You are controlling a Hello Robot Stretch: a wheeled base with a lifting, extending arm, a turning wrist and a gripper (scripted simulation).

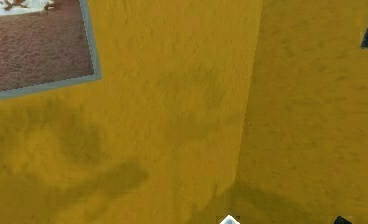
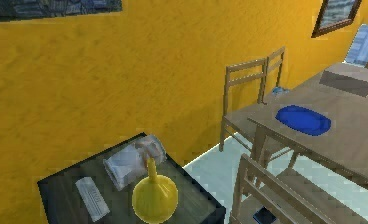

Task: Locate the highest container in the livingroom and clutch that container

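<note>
Arm side view puts a low dark table (image 2: 57, 190) against the yellow wall (image 2: 112, 80), and on it stands a yellow vessel (image 2: 152, 196), upright on its broad belly with the narrow neck pointing up. That is a stable way for it to sit, and it leaves the neck free to grab. Beside it lie a crumpled pale bag (image 2: 132, 160) and a flat white slab (image 2: 92, 198) that may be a remote, though it is too small for me to be sure.

To the arm side view's right is a taller wooden dining table (image 2: 342, 145) carrying a blue dish (image 2: 302, 120), with chairs (image 2: 247, 90) drawn up to it.

I judge the yellow vessel the likeliest container, yet the dish sits on the higher surface, so I would compare the two before committing.

The forward view faces a bare corner of the wall, with a framed picture (image 1: 37, 45) at its upper left. I am parked side-on so my arm's reach faces the tables.

I cannot tell my pincer's state.
</note>
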